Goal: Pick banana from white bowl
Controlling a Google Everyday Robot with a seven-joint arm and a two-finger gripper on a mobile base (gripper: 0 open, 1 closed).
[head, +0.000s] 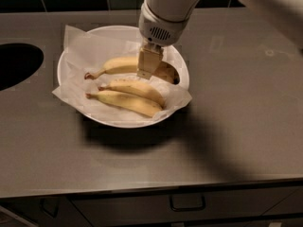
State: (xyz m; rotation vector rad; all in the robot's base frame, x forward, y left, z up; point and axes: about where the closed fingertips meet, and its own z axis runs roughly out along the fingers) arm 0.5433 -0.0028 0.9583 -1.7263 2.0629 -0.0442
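The white bowl (118, 121), lined with crumpled white paper (85, 46), sits on the grey counter left of centre. My gripper (148, 66) reaches down from above and is shut on the middle of one banana (117, 65). That banana lies across the far part of the bowl, raised a little above the others. Two more bananas (128, 100) lie side by side in the near part of the bowl. The arm hides the bowl's far right rim.
A dark round opening (16, 63) is cut into the counter at the far left. The counter's front edge runs along the bottom, with a drawer handle (187, 202) below it. Dark tiles line the wall behind.
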